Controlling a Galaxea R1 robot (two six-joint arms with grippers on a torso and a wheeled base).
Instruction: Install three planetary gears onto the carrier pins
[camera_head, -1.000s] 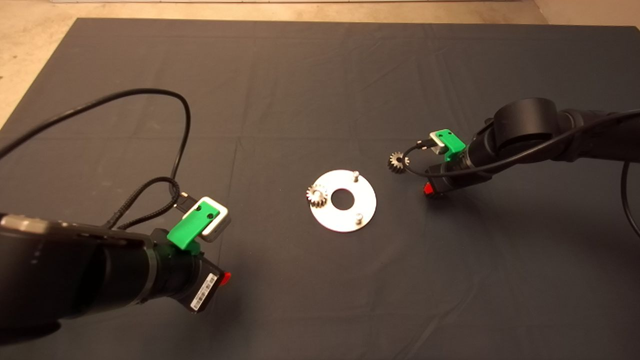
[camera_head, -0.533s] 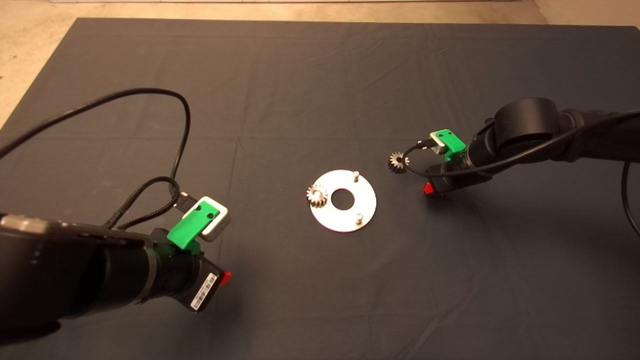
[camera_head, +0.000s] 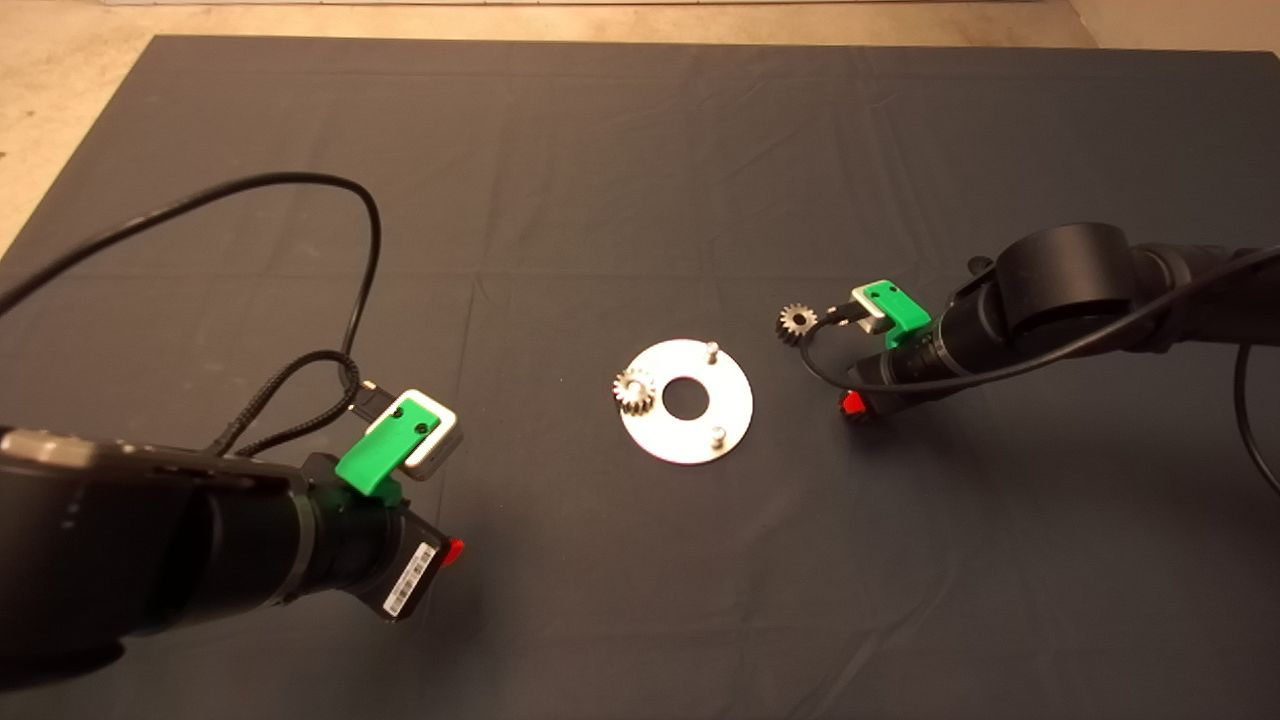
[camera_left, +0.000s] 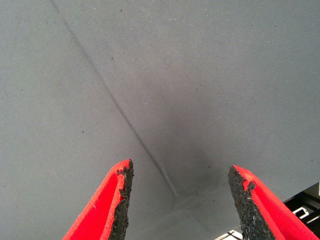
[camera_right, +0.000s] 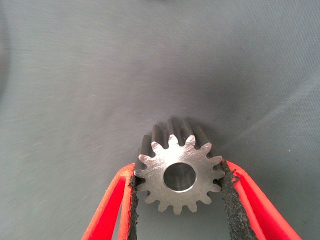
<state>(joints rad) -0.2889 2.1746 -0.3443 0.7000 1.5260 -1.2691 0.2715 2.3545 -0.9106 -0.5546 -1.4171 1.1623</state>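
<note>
The round silver disc (camera_head: 738, 398) lies mid-mat with a central hole. One planetary gear (camera_head: 634, 390) sits on its left pin. Two carrier pins stand bare, the far one (camera_head: 711, 349) and the near one (camera_head: 717, 434). A second gear (camera_head: 797, 322) lies on the mat just right of the disc. My right gripper (camera_head: 853, 403) is right of the disc, shut on a third gear (camera_right: 170, 192), its pads (camera_right: 229, 192) pressing the teeth on both sides; this gear is hidden in the head view. My left gripper (camera_head: 455, 549) waits at lower left, open and empty (camera_left: 181, 171).
The dark mat (camera_head: 640, 180) covers the table, with pale floor (camera_head: 60, 90) beyond its far and left edges. Black cables (camera_head: 330, 300) loop above the left arm. A cable (camera_head: 830, 375) from the right wrist curves close to the loose gear.
The right arm has shifted slightly toward the front of the mat with the gear in its grip. The left arm, the disc and the other gears have not moved.
</note>
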